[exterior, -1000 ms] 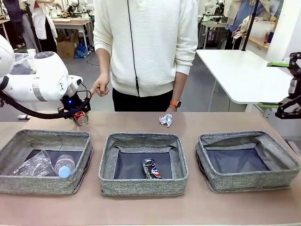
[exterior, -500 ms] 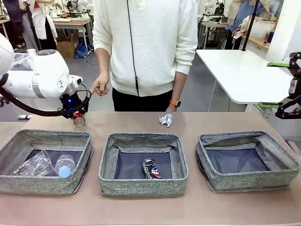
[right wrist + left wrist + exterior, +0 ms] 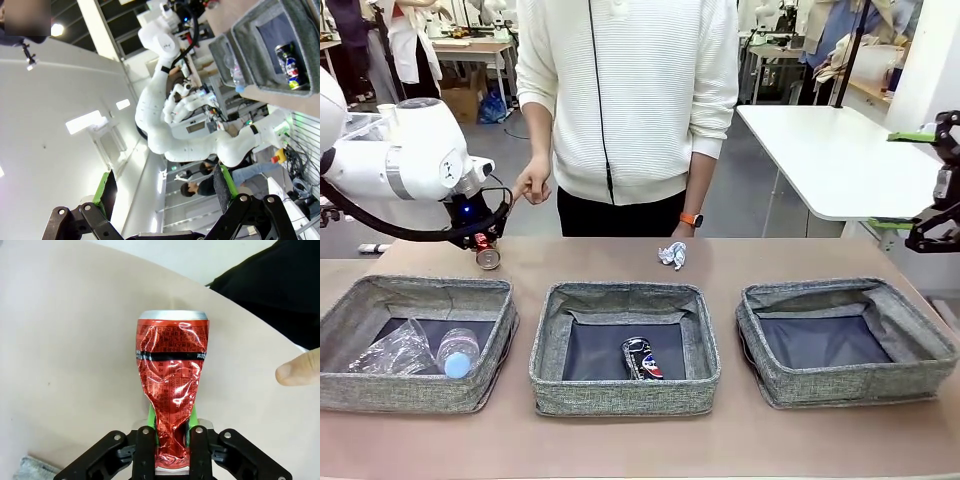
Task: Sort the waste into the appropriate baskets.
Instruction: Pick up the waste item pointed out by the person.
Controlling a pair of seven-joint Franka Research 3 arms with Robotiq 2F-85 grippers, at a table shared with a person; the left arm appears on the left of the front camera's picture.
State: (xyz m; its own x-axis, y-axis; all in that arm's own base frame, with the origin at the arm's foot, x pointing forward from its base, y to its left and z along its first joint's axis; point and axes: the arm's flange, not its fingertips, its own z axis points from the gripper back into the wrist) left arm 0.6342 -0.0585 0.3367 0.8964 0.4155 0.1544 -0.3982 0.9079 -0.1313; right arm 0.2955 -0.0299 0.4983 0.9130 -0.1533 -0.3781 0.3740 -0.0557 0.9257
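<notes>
Two poses: left claw [image 3: 172, 426] low, clamped on crushed red can [image 3: 172, 367]; right claw [image 3: 164, 185] raised, apart.

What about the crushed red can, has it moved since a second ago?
Yes, slightly. In the front view the crushed red can, pinched in the left claw, sits a little left and lower, nearer the left basket's far rim.

bright even indoor light, soft shadows, sharp focus
</notes>
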